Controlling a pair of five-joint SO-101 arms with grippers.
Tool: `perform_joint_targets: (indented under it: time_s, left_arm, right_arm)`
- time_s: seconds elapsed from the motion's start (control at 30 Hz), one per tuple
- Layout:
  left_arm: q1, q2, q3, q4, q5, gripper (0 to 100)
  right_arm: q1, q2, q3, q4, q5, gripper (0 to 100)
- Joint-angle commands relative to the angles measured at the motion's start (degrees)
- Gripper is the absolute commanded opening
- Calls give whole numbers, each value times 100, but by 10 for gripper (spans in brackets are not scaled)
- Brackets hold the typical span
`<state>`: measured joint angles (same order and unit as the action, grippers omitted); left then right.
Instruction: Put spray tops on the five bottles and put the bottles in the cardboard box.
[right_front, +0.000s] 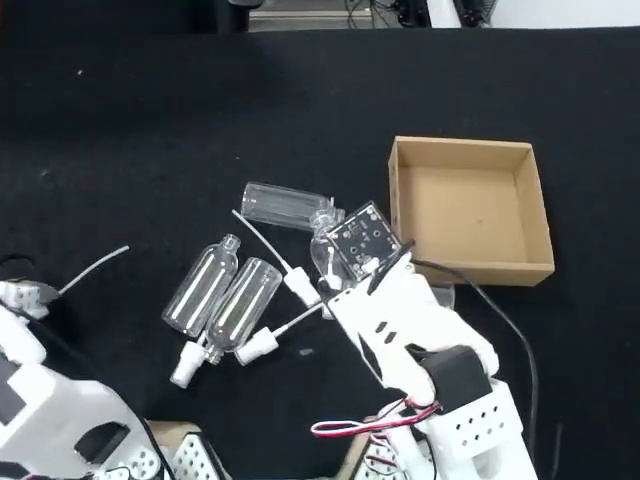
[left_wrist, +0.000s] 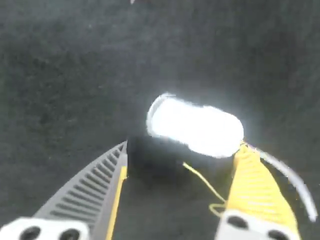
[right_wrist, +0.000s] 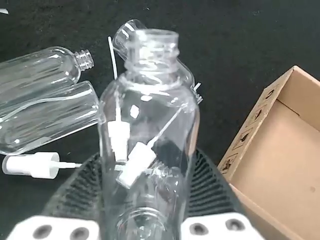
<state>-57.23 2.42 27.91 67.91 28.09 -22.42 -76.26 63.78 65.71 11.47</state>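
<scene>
Your right gripper is clamped on a clear bottle, with one ribbed finger on each side of its body and its open neck pointing away from the jaws. The cardboard box sits just beside these jaws. Its near corner is close to the held bottle's shoulder and its opening faces up, so the tightest edge is that corner wall. On the opposite side of the jaws two bottles lie side by side, touching along their length. A fourth bottle lies across just ahead of the jaw tips. Three loose spray tops are scattered between the right jaws and the pair of bottles, and their thin tubes trail over the black cloth. One of them lies right under the jaws, so room is cramped on that side. Beyond the fourth bottle the cloth is open. Your left gripper has its jaws spread apart. A white spray top lies just past the tips, against the tip of the yellow finger and with a gap to the grey one. It is not gripped. Bare cloth surrounds these jaws on every side, well apart from the box.
</scene>
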Motion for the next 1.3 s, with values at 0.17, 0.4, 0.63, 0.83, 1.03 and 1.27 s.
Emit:
perform_joint_targets:
  time_s: [0.17, 0.4, 0.63, 0.83, 1.03, 1.27]
  left_arm:
    - [242, 642, -1103, -97, 1108, 307]
    - [242, 905, -1789, -62, 1327, 307]
    - [251, 1345, -1886, -79, 1336, 307]
    - [251, 1591, -1912, -44, 1292, 210]
    - [602, 1187, -1903, -53, -360, 61]
    - [1402, -62, -1921, -53, -1345, 29]
  right_arm:
    - [-70, -127, -40, -167, 9, 11]
    - [-70, -127, -40, -167, 9, 11]
    - [-70, -127, -40, -167, 9, 11]
    - [-70, -127, -40, -167, 9, 11]
    - [-70, -127, -40, -167, 18, 11]
    - [-70, -127, -40, -255, -35, 11]
